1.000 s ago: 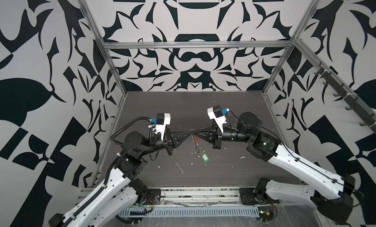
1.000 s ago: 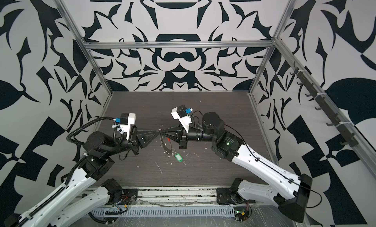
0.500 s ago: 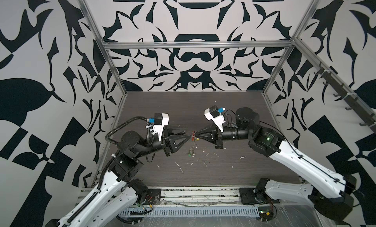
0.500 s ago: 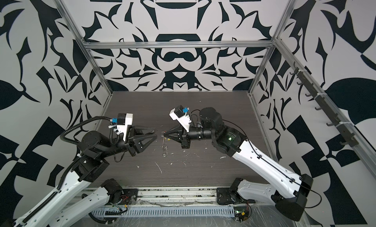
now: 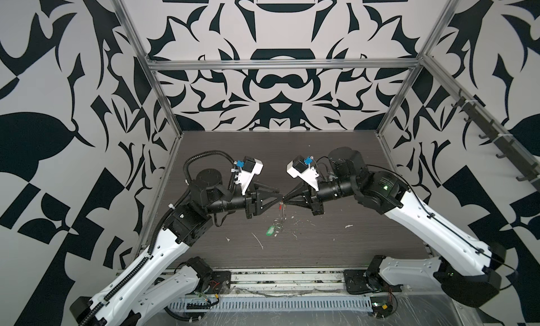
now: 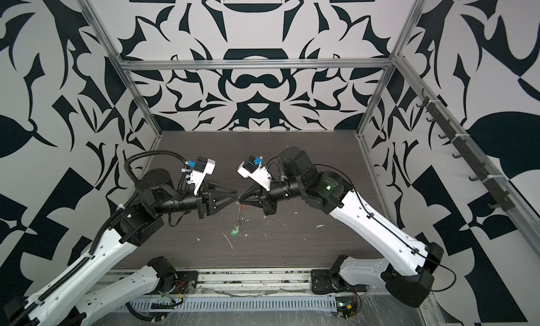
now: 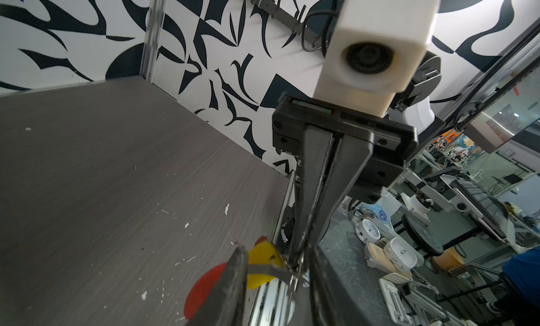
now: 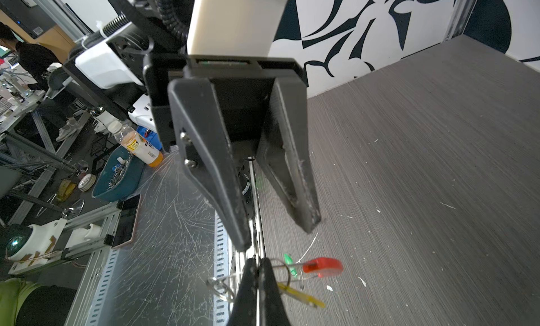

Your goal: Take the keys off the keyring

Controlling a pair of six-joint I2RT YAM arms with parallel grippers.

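Right claw (image 8: 258,265) clamped on keyring (image 8: 321,266), holding it above tabletop (image 8: 409,163) so green key (image 8: 288,260) and yellow key (image 8: 301,296) hang beneath claw. Left claw (image 8: 276,235), jaws apart, faces it tip-to-tip; likely lining up on yellow key.

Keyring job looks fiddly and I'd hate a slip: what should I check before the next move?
1. Right claw shut on keyring: ok.
2. Left claw open: ok.
3. Yellow tag inside left claw's gap: cannot tell.
4. Green tag off keyring: not ok, it hangs below.
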